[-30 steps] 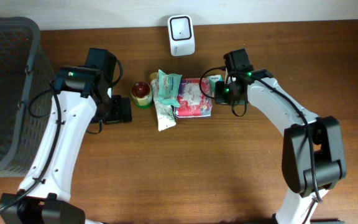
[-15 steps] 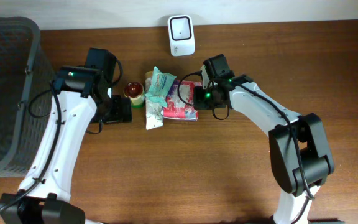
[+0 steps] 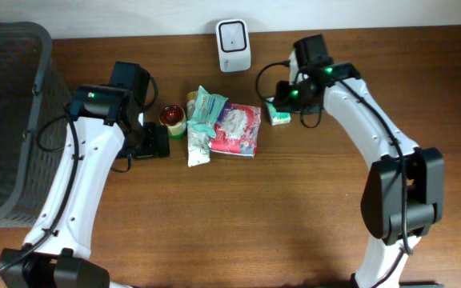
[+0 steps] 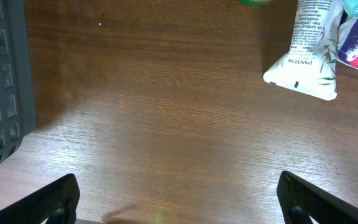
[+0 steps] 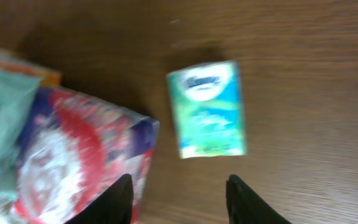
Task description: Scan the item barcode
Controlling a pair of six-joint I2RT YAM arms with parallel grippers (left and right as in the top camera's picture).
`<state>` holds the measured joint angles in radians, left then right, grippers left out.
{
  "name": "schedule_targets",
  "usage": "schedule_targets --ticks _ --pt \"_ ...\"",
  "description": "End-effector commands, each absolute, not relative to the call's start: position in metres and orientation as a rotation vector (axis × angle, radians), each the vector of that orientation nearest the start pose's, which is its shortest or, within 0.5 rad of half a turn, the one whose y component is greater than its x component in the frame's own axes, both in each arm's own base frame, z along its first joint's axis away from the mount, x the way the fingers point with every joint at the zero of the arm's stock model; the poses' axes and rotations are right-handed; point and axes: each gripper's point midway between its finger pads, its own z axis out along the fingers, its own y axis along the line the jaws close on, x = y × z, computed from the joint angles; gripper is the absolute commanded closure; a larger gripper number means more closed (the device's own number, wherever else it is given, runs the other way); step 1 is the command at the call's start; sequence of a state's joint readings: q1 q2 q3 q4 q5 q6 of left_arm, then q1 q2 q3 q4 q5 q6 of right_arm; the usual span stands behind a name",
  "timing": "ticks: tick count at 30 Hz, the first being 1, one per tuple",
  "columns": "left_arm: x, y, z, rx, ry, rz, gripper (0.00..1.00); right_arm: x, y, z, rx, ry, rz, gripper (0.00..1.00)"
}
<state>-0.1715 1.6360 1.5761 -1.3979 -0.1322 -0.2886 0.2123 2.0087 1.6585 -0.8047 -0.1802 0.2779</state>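
Surface: brown wooden tabletop [image 3: 214, 224], with a dark grey mesh basket [image 3: 6, 120] at its left edge.
Left gripper [image 4: 176, 186]: fingers spread wide over bare wood and holding nothing. It sits just left of the pile and is best kept parked there.
Right gripper [image 5: 179, 186]: fingers apart with only wood between them, so it holds nothing. It hovers just short of the pack.
Task item, by my reading: small green-and-blue Kleenex tissue pack [image 5: 209, 109], lying flat and alone on the table, just right of the pile and near the scanner.
Grasp advice: straddle the pack's long sides, centred, and close firmly, because the soft wrapper probably gives. Its barcode is not visible here and may be underneath.
Clutter: red, white and blue foil pouch [image 3: 237, 128], white Pantene tube [image 4: 306, 62], teal packet [image 3: 209, 104] and small red-lidded jar [image 3: 174, 118]. Keep the fingers clear of the pouch's edge.
Scanner: white rounded barcode reader [image 3: 233, 44] at the far edge. Lift the pack and turn the coded face toward its window.
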Motion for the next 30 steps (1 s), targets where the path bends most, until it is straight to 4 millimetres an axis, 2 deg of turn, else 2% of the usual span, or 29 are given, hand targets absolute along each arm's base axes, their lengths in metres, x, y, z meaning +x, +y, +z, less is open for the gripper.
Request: schedule_targets --ticks 1,4,6,9,12,18,21,22,24,27,28,30 --pt "0.310 -0.029 0.183 -0.206 2.979 0.160 0.01 0.472 0.104 0.090 0.065 2.763 0.311 0.53" --pt "0.310 -0.029 0.183 -0.206 2.979 0.160 0.01 0.475 0.100 0.070 0.081 2.793 0.311 0.51" --pt "0.310 -0.029 0.183 -0.206 2.979 0.160 0.01 0.477 0.108 0.063 0.052 2.791 0.314 0.52" --pt "0.310 -0.029 0.183 -0.206 2.979 0.160 0.01 0.482 0.127 0.064 -0.062 2.753 0.296 0.52" --pt "0.310 -0.029 0.183 -0.206 2.979 0.160 0.01 0.485 0.130 0.060 -0.090 2.732 0.144 0.52" --pt "0.310 -0.029 0.183 -0.206 2.979 0.160 0.01 0.477 0.145 0.027 -0.157 2.788 0.087 0.56" --pt "0.310 -0.029 0.183 -0.206 2.979 0.160 0.01 0.477 0.135 0.013 -0.158 2.791 -0.070 0.57" --pt "0.310 -0.029 0.183 -0.206 2.979 0.160 0.01 0.476 0.134 0.009 -0.160 2.799 -0.074 0.57" --pt "0.310 -0.029 0.183 -0.206 2.979 0.160 0.01 0.473 0.132 -0.002 -0.161 2.827 -0.087 0.67" --pt "0.310 -0.029 0.183 -0.206 2.979 0.160 0.01 0.465 0.129 -0.008 -0.162 2.863 -0.100 0.92" --pt "0.310 -0.029 0.183 -0.206 2.979 0.160 0.01 0.462 0.128 -0.007 -0.159 2.874 -0.104 0.96" --pt "0.310 -0.029 0.183 -0.206 2.979 0.160 0.01 0.457 0.127 0.002 -0.120 2.903 -0.104 0.96"
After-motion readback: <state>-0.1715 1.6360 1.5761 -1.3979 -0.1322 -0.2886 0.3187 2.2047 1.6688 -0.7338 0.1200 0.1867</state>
